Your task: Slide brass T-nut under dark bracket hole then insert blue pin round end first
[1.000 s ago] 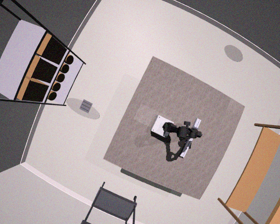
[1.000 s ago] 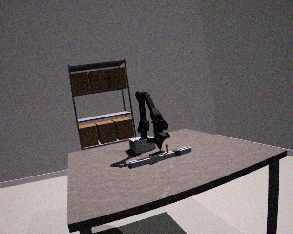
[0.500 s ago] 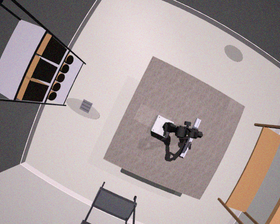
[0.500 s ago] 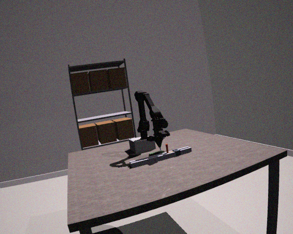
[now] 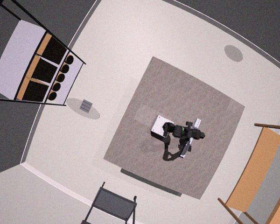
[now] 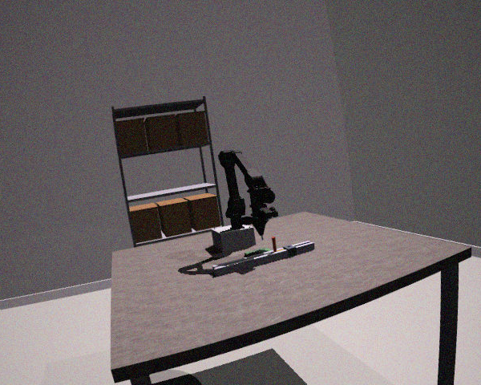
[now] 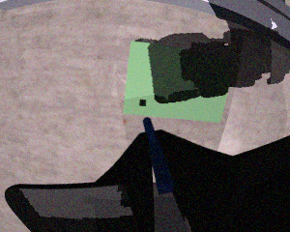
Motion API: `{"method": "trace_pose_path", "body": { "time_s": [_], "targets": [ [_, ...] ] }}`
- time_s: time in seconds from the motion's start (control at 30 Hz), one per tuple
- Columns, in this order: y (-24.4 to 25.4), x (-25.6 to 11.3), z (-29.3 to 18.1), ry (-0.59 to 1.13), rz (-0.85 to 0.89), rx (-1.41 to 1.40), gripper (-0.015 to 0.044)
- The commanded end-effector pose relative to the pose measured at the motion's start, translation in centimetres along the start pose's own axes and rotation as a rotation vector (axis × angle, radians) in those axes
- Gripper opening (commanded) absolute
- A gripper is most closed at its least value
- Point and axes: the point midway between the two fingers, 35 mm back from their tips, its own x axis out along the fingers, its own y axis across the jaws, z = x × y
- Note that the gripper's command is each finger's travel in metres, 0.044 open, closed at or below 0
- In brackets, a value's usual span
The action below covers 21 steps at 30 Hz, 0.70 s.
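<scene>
My gripper point(image 6: 262, 237) point(image 7: 151, 138) is shut on the blue pin point(image 7: 157, 157), above the green tray point(image 6: 253, 252) point(image 7: 135, 72). In the wrist view the pin's rounded end sticks out beyond the fingertips. The tray lies beside the aluminum rail point(image 5: 197, 123) point(image 6: 232, 266), with a small dark square hole visible in it. The orange handle point(image 6: 273, 243) of the T-nut stands upright at the rail, just left of the dark bracket point(image 6: 290, 249) in the exterior view. The nut itself cannot be made out, nor whether it is under the bracket hole.
The arm stands on a pale base block point(image 5: 159, 125) point(image 6: 233, 241) behind the rail on the table point(image 5: 183, 84) point(image 6: 232, 318). In the top view the arm hides the middle of the rail. The arm's shadow falls over the tray and part of the rail.
</scene>
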Motion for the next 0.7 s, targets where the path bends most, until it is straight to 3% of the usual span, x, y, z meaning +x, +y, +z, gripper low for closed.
{"method": "trace_pose_path", "body": {
  "time_s": [0.0,0.23,0.67],
  "targets": [
    [0.0,-1.3,0.0,-0.007,-0.002,-0.002,-0.0150],
    [0.0,-2.5,0.1,-0.007,-0.002,-0.003,-0.0150],
    [0.6,-3.5,4.2,0.005,-0.002,-0.027,-0.0150]
  ]
}}
